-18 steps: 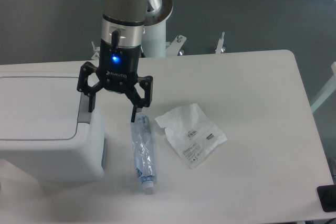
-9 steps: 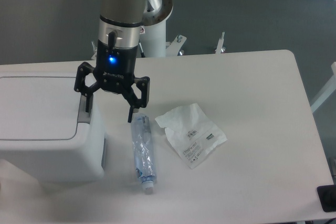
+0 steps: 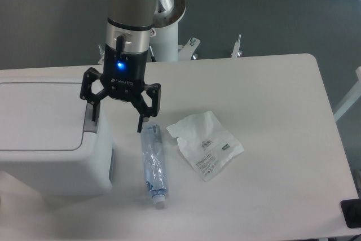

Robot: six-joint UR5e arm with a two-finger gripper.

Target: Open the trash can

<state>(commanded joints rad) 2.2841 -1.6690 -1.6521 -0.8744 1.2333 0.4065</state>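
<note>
The trash can (image 3: 48,134) sits at the table's left edge with its lid flat and shut, nothing opened yet, as the gripper (image 3: 117,115) hangs spread wide and empty, one finger over the grey push-button tab (image 3: 90,122).

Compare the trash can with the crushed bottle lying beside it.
The trash can is a big, boxy, opaque white bin; the bottle is small, clear and flattened. The can stands upright with its lid shut; the bottle lies on its side. Both rest on the table.
</note>
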